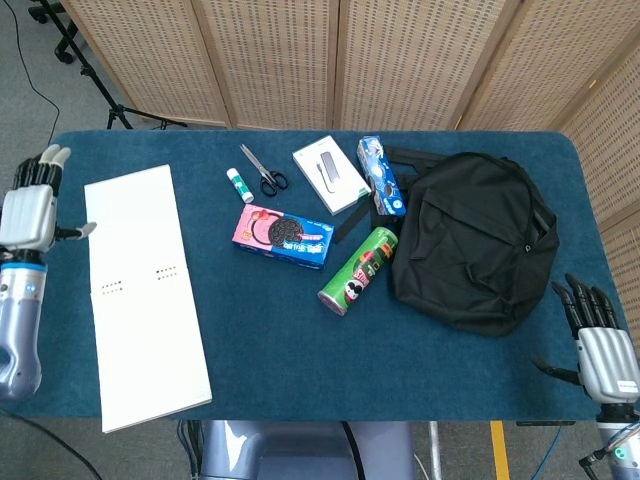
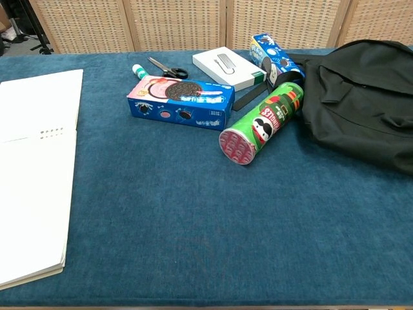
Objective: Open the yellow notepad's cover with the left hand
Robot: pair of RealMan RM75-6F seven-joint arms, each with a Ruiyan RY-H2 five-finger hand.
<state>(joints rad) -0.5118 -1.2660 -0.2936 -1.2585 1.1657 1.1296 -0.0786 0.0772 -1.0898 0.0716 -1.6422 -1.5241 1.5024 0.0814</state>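
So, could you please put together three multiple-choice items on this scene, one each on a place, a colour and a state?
1. Where do the scissors lie?
A. Beside the glue stick, at the far side of the table
B. On the black backpack
C. On the notepad

2. What colour is the chips can?
A. Yellow
B. Green
C. White

3. How is the left hand?
A. Gripping the notepad
B. Open, beside the notepad
C. Holding the scissors

Answers: 1 A, they lie right of the glue stick. 2 B, its body is green. 3 B, its fingers are apart and hold nothing.
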